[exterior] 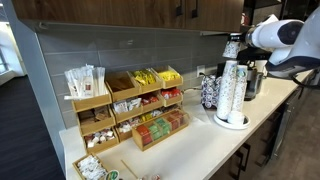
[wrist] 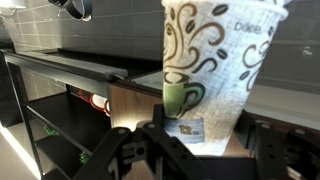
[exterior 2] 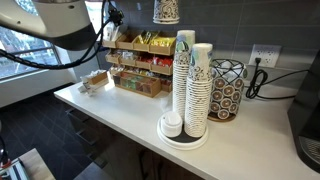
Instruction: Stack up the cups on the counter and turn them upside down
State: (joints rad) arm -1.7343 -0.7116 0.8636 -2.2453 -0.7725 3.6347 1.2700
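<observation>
A long off-white counter (exterior 2: 110,118) runs beneath a grey tiled wall. In the wrist view the gripper (wrist: 205,152) has its jaws partly closed around a white cup (wrist: 215,60) printed with dark swirls, holding it clear of the counter. Whether a second cup is nested inside cannot be told. In an exterior view the cup (exterior 2: 166,10) hangs at 12 o'clock from the tall cup stacks (exterior 2: 190,85). The wooden snack racks (exterior 2: 135,65) stand at 10 o'clock and a wire holder (exterior 2: 227,90) at 3 o'clock.
</observation>
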